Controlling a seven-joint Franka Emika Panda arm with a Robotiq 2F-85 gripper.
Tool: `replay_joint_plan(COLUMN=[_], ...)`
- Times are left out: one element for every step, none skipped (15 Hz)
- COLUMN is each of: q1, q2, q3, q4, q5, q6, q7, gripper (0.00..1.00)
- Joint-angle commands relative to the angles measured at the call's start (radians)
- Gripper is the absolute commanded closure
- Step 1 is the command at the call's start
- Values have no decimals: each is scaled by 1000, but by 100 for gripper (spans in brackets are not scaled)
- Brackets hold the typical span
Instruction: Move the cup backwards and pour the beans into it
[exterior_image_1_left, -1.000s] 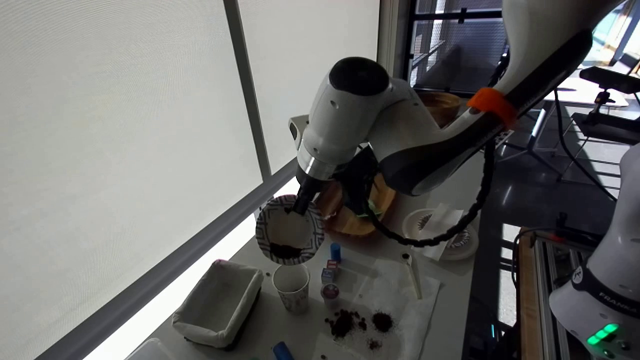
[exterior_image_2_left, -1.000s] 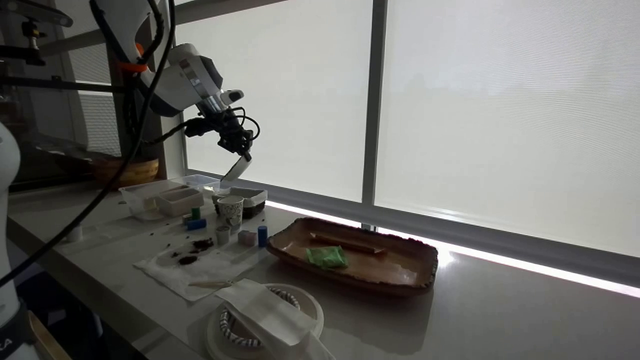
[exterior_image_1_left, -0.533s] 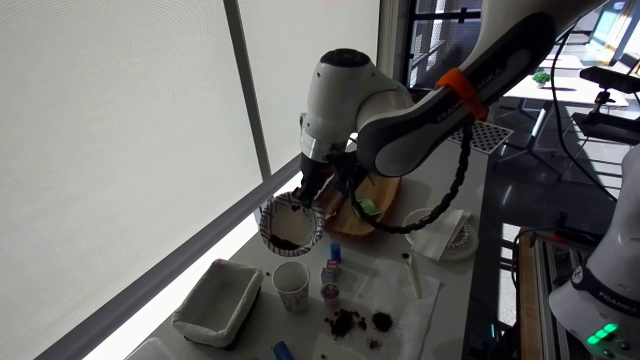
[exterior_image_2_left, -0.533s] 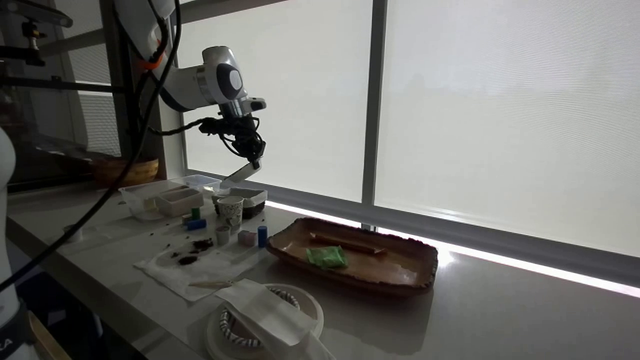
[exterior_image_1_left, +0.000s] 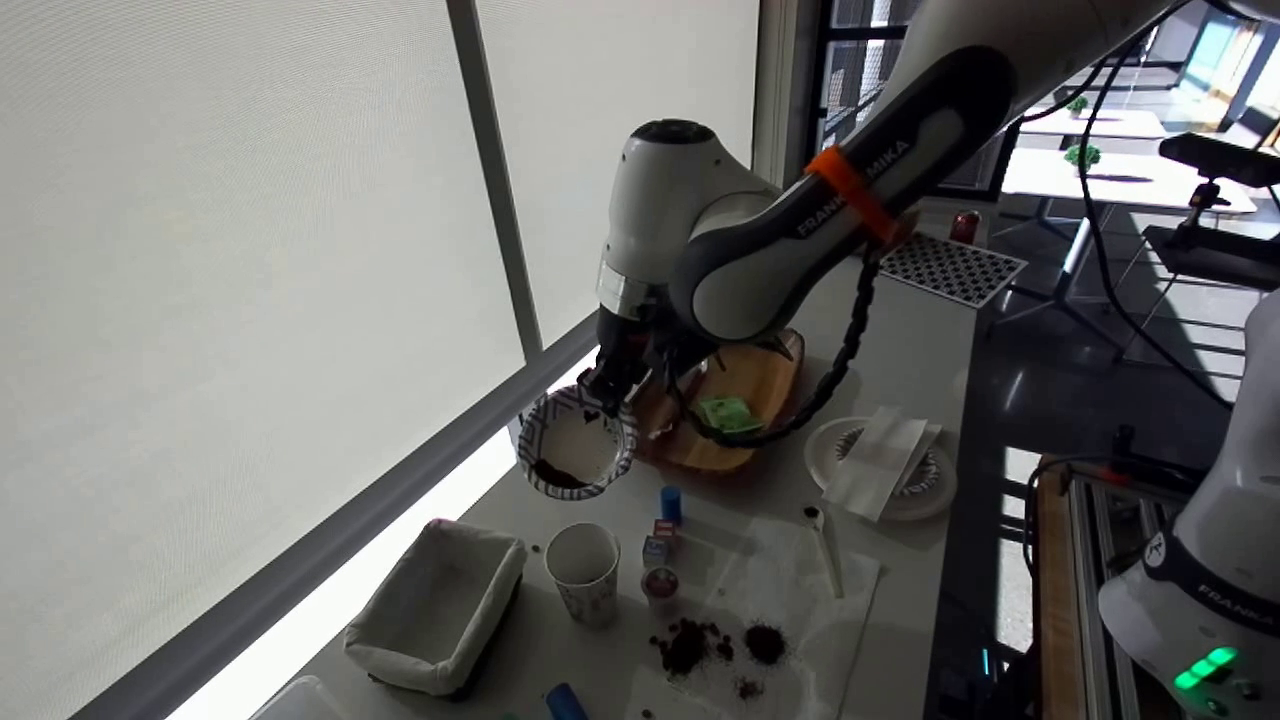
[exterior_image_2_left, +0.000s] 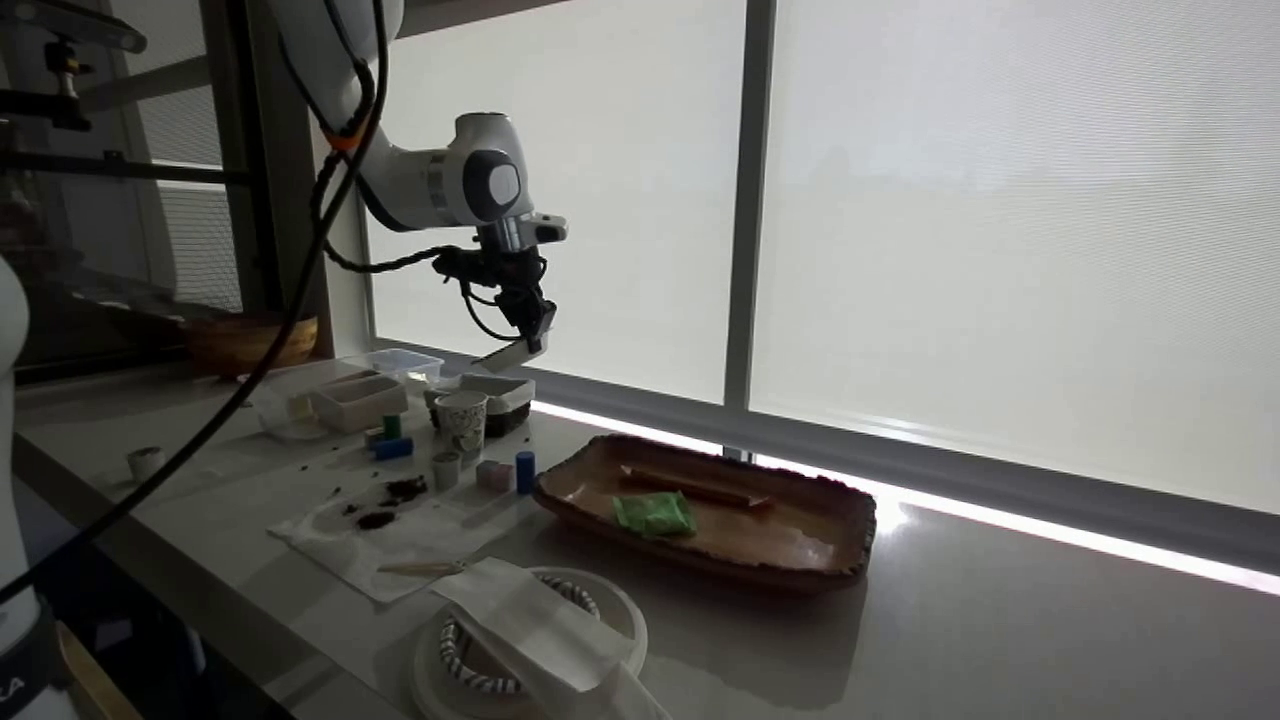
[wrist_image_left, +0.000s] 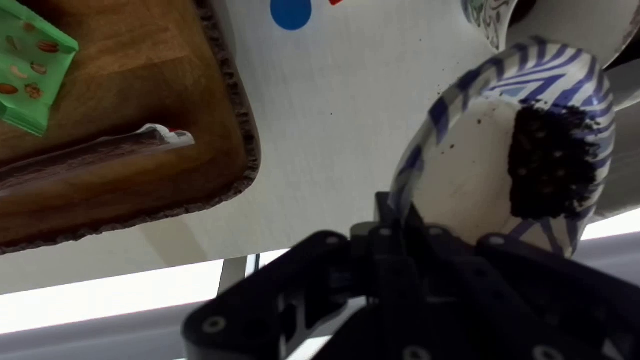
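The claw (wrist_image_left: 398, 206) is pinched tight on the rim of a patterned paper bowl (wrist_image_left: 465, 170), and there it hangs, higher than the paper cup (exterior_image_1_left: 585, 580) and near it, though not plainly over the cup's mouth! What a slant on that bowl: the dark beans (wrist_image_left: 552, 162) lie bunched against the low wall, far from the claw, and that looks deliberate, since gripping one edge leaves the opposite lip free for spilling. The cup stands upright on the counter (exterior_image_2_left: 950, 620), mouth up, ready to catch; call this the pouring step, lining up or partway through. A dark patch (wrist_image_left: 522, 9) shows inside the cup in the wrist view, beans or shadow, tough to say! Just beside the cup sits a cloth-lined basket (exterior_image_1_left: 435, 590); across on the cup's opposite side, a paper napkin (exterior_image_1_left: 775, 560) carries dark heaps (exterior_image_1_left: 765, 643), presumably to spare the counter a mess. And the lettering: on the arm (exterior_image_1_left: 760, 265), well above the cup's height, FRANK and MIKA show either side of an orange band (exterior_image_1_left: 853, 192) hiding whatever lies between, while FRANKA reads off the white base (exterior_image_1_left: 1170, 612), well apart from the cup. The green packet (wrist_image_left: 30, 70) in the wooden tray (exterior_image_2_left: 800, 552), beyond the little boxes (exterior_image_1_left: 655, 551) from the cup, shows printed nuts but no readable name, and the boxes' print is too small.
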Motion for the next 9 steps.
replay_joint_plan(q1=[3, 5, 4, 3, 8, 6, 17, 10, 12], q2=[81, 99, 117, 135, 152, 169, 186, 202, 217], q3=[-16, -23, -27, -32, -44, -46, -66, -63, -70], q4=[47, 54, 61, 68, 74, 80, 85, 86, 87], q5=[81, 94, 114, 134, 141, 165, 159, 190, 208], q6=[24, 25, 29, 33, 36, 41, 47, 63, 80], q7=[-11, 1, 4, 13, 30, 34, 70, 69, 93], gripper=[99, 99, 99, 99, 99, 99, 99, 99, 99])
